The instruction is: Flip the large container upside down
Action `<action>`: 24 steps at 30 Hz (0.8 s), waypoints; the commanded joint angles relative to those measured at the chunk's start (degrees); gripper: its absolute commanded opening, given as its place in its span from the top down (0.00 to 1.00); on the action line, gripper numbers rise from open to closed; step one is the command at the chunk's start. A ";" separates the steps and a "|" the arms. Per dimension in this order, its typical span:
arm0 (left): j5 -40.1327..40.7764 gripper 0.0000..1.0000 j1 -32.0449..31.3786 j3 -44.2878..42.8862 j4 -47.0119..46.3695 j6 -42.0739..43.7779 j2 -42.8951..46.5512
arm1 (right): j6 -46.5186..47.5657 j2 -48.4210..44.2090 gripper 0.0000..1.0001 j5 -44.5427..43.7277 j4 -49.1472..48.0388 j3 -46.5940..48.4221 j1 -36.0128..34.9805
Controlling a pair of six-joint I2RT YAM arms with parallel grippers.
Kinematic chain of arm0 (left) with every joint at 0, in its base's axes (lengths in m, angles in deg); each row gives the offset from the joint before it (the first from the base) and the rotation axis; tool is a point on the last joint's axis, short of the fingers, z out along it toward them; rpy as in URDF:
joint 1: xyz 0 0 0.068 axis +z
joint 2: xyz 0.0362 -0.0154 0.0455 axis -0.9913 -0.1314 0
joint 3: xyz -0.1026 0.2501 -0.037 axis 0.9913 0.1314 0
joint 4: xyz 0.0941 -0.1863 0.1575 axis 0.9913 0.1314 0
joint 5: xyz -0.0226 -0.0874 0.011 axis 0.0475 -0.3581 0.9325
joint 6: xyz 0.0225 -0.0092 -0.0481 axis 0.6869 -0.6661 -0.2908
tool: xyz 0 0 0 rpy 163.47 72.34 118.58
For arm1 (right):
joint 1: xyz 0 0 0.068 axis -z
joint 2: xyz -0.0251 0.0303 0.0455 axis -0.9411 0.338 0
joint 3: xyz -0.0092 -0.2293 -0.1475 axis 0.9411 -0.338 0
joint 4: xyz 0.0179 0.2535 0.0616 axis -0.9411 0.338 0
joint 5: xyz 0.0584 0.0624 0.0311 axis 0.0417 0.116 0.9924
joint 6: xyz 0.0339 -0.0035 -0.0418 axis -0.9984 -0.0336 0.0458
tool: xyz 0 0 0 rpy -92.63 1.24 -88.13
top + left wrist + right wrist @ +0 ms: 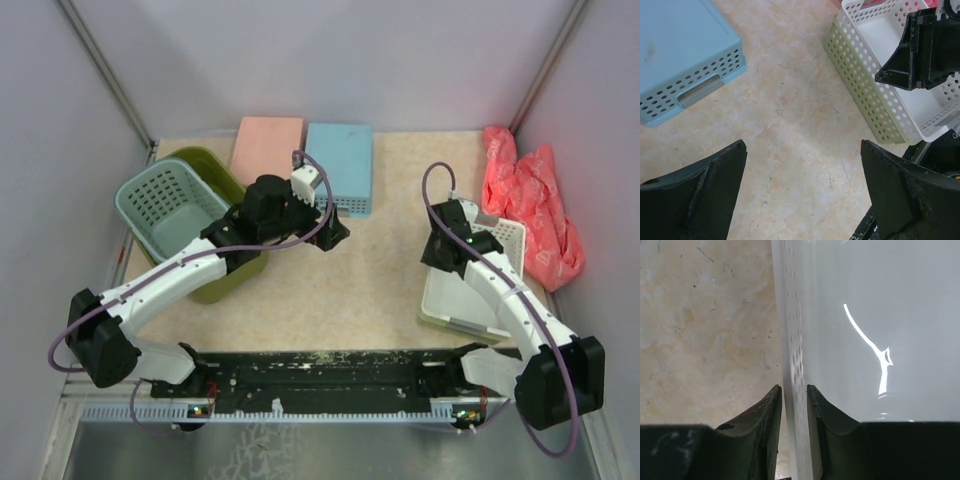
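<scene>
Top external view: large container [212, 166] at table's left, teal basket [165, 205] nested inside. Left gripper [335, 236] gapes empty; right gripper [794, 396] pinches white tray [875, 300] wall. Risk: inverting dumps the basket.

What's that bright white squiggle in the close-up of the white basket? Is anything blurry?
Right wrist view: the squiggle is glare, a light mirrored in the glossy floor of the white basket; the right hand straddling its wall looks slightly soft, probably too close for focus. Top view: even light, only faint shadows on the table.
</scene>
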 commanded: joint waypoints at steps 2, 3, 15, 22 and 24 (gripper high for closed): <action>-0.42 0.01 -0.39 0.52 -2.30 -0.25 0.03 | 4.15 1.88 0.73 1.13 -2.02 1.73 -0.34; -0.44 0.01 -0.30 0.62 -2.22 -0.21 0.13 | 5.00 1.87 0.76 0.92 -1.57 2.23 -0.37; 0.30 0.00 -0.33 -1.02 0.79 0.83 0.08 | 11.86 -4.21 1.00 -7.08 15.57 21.53 -0.28; 2.38 0.01 -0.25 -3.97 3.48 1.90 -0.89 | 14.87 -4.15 1.00 -7.54 18.84 32.02 -0.26; 2.03 0.01 -0.15 -4.28 3.97 1.76 -1.22 | 15.38 -3.49 1.00 -8.22 19.00 33.15 -0.25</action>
